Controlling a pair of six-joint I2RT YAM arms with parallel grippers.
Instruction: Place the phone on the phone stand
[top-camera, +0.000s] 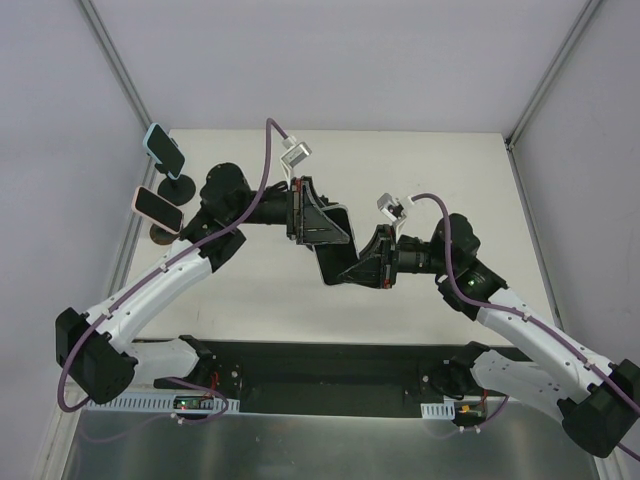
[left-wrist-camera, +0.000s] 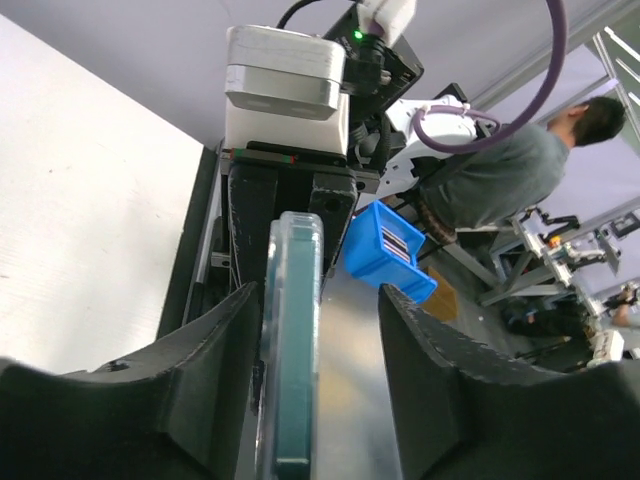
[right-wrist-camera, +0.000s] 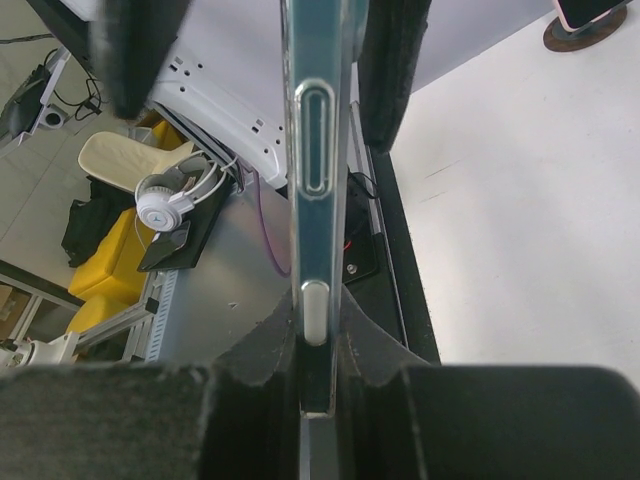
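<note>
While the right gripper (right-wrist-camera: 318, 335) pinches the phone (right-wrist-camera: 312, 190) edge-on by its lower end, fingers pressed flat against both faces, the left gripper (left-wrist-camera: 320, 295) stands spread around the phone's other end, with one finger close against a face and the other clear of it. The two meet in mid-air above the middle of the table (top-camera: 450, 180), so the phone rests on nothing. This looks like a hand-over toward the left, where two phone stands (top-camera: 180, 187) sit near the far left corner. Each seems to carry a handset already, a teal-cased phone (top-camera: 165, 148) and a pink phone (top-camera: 158, 208), and no free stand is visible. To do it well, the left fingers should close squarely on the flat faces, off the side buttons, and hold firm before the right fingers let go. No brand or writing can be read on the phone; a blue bin (left-wrist-camera: 385, 250) in the background bears a striped label too small to read.
</note>
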